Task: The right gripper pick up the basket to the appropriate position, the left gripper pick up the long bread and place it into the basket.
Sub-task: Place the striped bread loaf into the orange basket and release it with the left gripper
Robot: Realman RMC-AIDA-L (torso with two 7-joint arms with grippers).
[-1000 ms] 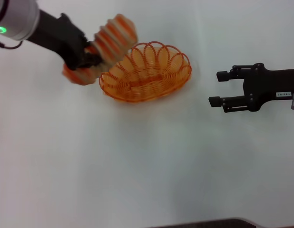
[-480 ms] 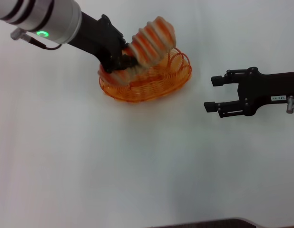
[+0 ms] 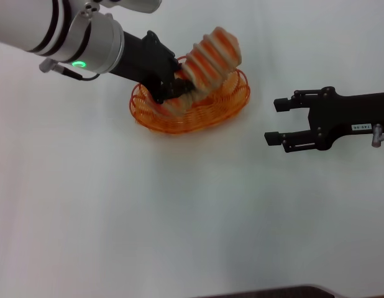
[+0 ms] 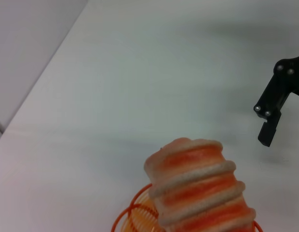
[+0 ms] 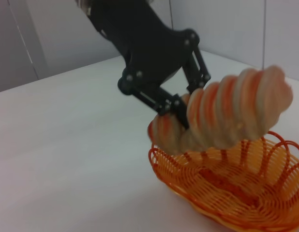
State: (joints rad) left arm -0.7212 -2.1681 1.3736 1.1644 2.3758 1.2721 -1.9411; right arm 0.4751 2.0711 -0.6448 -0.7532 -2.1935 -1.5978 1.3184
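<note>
- left gripper [image 3: 173, 87] clamped on the long bread [image 3: 207, 62], over the basket [image 3: 232, 99], near its left end
- bread tilted: gripped end above the basket, free end up past the far rim
- basket sits on the white table [image 3: 179, 217], far centre; wide bare table in front and to the left
- right gripper [image 3: 278, 121] right of the basket, well apart, fingers spread, holding nothing, just above the table
- bread's low end partly hidden by left fingers; not touching the basket floor
- left wrist view: only the bread tip [image 4: 200, 188], a bit of rim and part of the right gripper; own fingers not shown
- right wrist view: basket [image 5: 227, 193] cut off at the edge
</note>
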